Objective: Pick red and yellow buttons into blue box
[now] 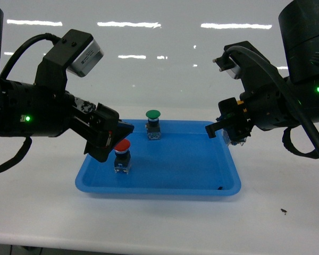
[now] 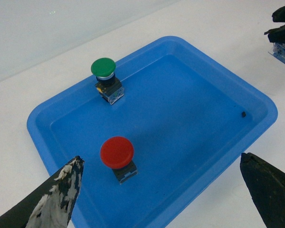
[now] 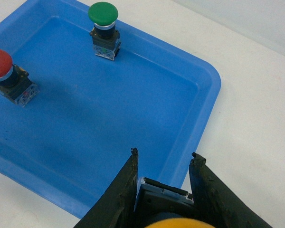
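Right gripper (image 3: 164,190): closed on yellow button (image 3: 173,223), held above shallow tray (image 1: 149,188) edge; risk of slipping, grip being on the body only. Left gripper (image 2: 161,190): open, above red button (image 2: 117,153) standing in tray; could topple it. Blue box: visible, the shallow tray.

A shallow blue tray (image 1: 202,186) rested on a white table (image 1: 149,228). A green button (image 1: 153,125) stood upright inside it, near the far rim. A small dark speck (image 2: 243,114) lay on the tray floor.
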Robot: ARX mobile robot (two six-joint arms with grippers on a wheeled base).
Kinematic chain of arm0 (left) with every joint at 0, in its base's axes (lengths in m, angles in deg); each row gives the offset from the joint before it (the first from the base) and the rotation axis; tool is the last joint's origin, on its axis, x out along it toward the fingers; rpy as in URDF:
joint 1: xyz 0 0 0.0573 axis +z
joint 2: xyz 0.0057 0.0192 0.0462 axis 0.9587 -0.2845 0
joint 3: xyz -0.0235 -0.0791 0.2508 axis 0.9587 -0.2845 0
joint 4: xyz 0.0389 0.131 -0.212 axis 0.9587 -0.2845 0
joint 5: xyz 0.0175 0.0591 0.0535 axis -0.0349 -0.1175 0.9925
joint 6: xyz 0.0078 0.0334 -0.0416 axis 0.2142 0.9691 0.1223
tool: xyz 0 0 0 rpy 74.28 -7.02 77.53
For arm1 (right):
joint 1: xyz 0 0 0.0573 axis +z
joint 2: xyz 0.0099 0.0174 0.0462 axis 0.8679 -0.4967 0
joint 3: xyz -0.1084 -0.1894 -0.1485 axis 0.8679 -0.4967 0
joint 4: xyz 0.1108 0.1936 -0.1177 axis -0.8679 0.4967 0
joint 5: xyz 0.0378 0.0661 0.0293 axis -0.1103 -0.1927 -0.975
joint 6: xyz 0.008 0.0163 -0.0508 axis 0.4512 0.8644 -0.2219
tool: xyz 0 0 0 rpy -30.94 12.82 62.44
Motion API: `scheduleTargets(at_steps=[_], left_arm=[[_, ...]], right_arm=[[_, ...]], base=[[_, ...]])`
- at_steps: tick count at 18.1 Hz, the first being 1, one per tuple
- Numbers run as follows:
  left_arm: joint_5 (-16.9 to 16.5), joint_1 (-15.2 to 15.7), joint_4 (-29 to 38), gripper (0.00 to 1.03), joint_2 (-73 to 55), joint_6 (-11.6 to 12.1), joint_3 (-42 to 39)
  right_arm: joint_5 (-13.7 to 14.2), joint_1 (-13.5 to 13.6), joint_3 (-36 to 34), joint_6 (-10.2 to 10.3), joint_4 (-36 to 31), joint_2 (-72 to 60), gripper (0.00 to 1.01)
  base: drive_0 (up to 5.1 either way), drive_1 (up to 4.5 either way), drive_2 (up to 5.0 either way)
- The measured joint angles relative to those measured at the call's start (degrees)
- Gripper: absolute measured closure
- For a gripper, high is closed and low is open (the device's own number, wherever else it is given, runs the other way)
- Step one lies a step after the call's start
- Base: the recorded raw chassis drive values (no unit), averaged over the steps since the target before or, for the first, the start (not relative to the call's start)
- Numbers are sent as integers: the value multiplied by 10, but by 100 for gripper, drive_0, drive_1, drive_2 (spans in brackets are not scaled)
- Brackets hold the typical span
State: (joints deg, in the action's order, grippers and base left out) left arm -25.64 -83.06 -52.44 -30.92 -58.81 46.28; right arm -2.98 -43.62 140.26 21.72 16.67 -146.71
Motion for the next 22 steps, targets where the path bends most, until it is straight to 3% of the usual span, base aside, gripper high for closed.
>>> scheduleTargets(at_steps=[8,12,16,22], left_arm=[[1,2,-1,5,0,6,0],[-14,49,-22,5,-69,6,46],[-49,25,-75,5,-138,12,140],[-43,21,-117,5,-211,38,202]], right_arm=[[0,2,-6,3,-6,0,72],[4,13,-16,11,3,5,72],[7,45,9,11,14,6,72],[13,52,13,11,21,5,72]], base=[[0,0,0],[0,0,0],[0,0,0],[0,0,0]])
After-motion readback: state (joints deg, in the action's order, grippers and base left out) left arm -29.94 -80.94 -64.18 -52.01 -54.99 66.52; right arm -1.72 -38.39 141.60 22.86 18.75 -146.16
